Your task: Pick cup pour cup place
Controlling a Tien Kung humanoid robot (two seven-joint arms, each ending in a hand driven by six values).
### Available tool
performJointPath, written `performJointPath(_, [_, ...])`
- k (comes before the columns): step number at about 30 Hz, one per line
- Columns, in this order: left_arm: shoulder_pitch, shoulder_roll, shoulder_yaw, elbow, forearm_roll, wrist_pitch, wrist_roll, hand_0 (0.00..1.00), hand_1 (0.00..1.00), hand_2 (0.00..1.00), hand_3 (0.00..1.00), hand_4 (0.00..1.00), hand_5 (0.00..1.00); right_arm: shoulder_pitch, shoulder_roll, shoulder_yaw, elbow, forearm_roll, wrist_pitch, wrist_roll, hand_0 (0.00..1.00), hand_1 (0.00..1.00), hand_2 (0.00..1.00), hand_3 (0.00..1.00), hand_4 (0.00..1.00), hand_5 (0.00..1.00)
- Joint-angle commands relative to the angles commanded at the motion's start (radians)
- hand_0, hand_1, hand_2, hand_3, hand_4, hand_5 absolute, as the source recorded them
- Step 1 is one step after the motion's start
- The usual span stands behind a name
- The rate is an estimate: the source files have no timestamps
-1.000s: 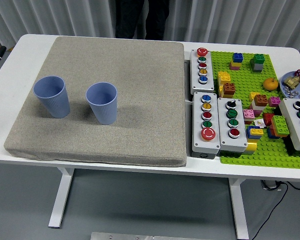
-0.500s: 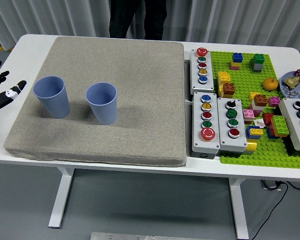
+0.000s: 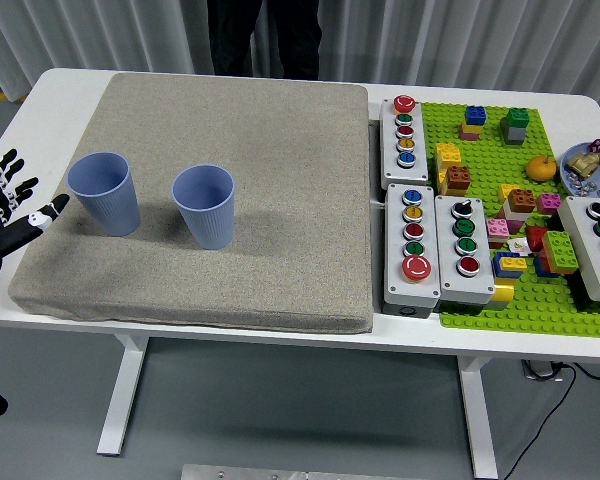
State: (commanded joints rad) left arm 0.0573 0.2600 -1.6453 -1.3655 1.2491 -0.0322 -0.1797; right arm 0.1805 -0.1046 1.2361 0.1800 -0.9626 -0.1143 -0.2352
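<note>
Two blue ribbed cups stand upright on the grey mat: the left cup and the right cup, a hand's width apart. My left hand comes in at the left edge, fingers spread and holding nothing. It is a short way left of the left cup and does not touch it. My right hand is out of view.
Right of the mat stand several grey button boxes and a green baseplate with toy bricks and a small orange. A person in dark clothes stands at the far side.
My left hand has come into view at the left edge and moved right toward the left cup. The person at the far side has shifted slightly. The cups have not moved.
</note>
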Motion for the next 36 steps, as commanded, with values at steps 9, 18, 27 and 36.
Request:
performJointPath(9, [-0.018, -0.029, 0.038, 0.048, -0.017, 0.022, -0.022, 0.872, 0.868, 0.998, 0.998, 0.833, 0.197, 0.007, 0.002, -0.007, 0.0, 0.009, 0.0, -0.001, 0.742, 0.71, 0.733, 0.646, 0.208, 0.445])
performJointPath(18, [-0.008, -0.032, 0.047, 0.034, -0.019, 0.009, -0.027, 0.874, 0.869, 0.998, 0.998, 0.834, 0.203, 0.01, 0.001, -0.008, 0.0, 0.01, 0.001, -0.003, 0.742, 0.71, 0.733, 0.646, 0.208, 0.448])
performJointPath(27, [-0.001, -0.037, 0.066, 0.032, -0.021, 0.004, -0.028, 0.874, 0.87, 0.998, 0.998, 0.831, 0.207, 0.013, 0.001, -0.01, 0.0, 0.012, 0.001, -0.003, 0.742, 0.709, 0.732, 0.644, 0.204, 0.452])
performJointPath(36, [-0.004, -0.039, 0.083, 0.035, -0.009, 0.006, -0.026, 0.875, 0.871, 0.998, 0.998, 0.828, 0.206, 0.012, -0.001, -0.018, 0.0, 0.023, 0.002, -0.002, 0.742, 0.709, 0.733, 0.644, 0.202, 0.452])
